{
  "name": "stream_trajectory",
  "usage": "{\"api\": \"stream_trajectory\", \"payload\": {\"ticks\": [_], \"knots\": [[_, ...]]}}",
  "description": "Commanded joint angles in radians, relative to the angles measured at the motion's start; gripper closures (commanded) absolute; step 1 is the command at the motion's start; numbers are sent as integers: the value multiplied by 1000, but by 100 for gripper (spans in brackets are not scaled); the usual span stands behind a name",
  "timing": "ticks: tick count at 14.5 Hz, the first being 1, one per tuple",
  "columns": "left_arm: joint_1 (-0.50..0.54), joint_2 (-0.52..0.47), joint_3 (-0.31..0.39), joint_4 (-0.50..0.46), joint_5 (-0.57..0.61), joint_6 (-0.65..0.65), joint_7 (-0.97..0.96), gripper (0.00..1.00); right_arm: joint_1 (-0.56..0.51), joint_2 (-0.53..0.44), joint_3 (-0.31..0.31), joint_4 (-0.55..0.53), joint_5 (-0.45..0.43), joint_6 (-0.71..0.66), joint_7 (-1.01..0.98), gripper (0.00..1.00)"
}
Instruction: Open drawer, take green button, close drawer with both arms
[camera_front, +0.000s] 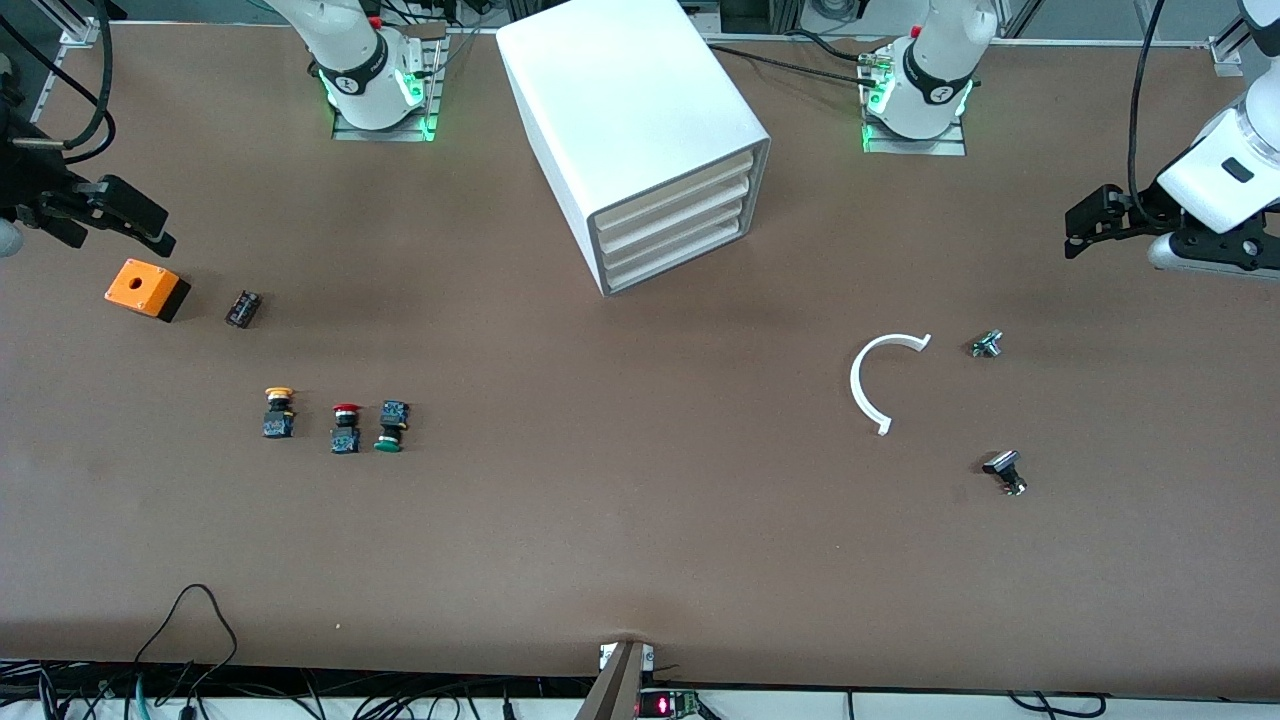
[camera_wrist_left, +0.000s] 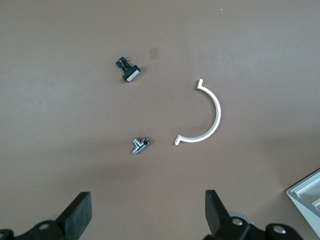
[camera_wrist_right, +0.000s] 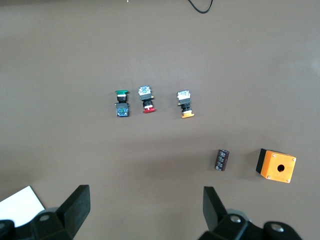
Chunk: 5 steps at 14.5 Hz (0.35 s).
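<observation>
Brown tabletop lying strewn with things between us, I am holding my left gripper and right gripper spread, waiting outboard, planning a square pull on the shut drawer, the button at its eight o'clock.

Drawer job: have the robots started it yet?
Not yet. The drawer is shut, and the button lies on the table. Left gripper and right gripper hang open and empty. Opening, taking and closing all remain.
</observation>
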Motion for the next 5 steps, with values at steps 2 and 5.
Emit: {"api": "stream_trajectory", "payload": {"ticks": [2,5], "knots": [[-9,0,12,6,-2,-18,28,0,2,-2,-1,16,-2,-26,-13,0],[-9,0,8,7,-2,-16,28,0,2,-2,-4,17,-2,-32,-16,0]]}}
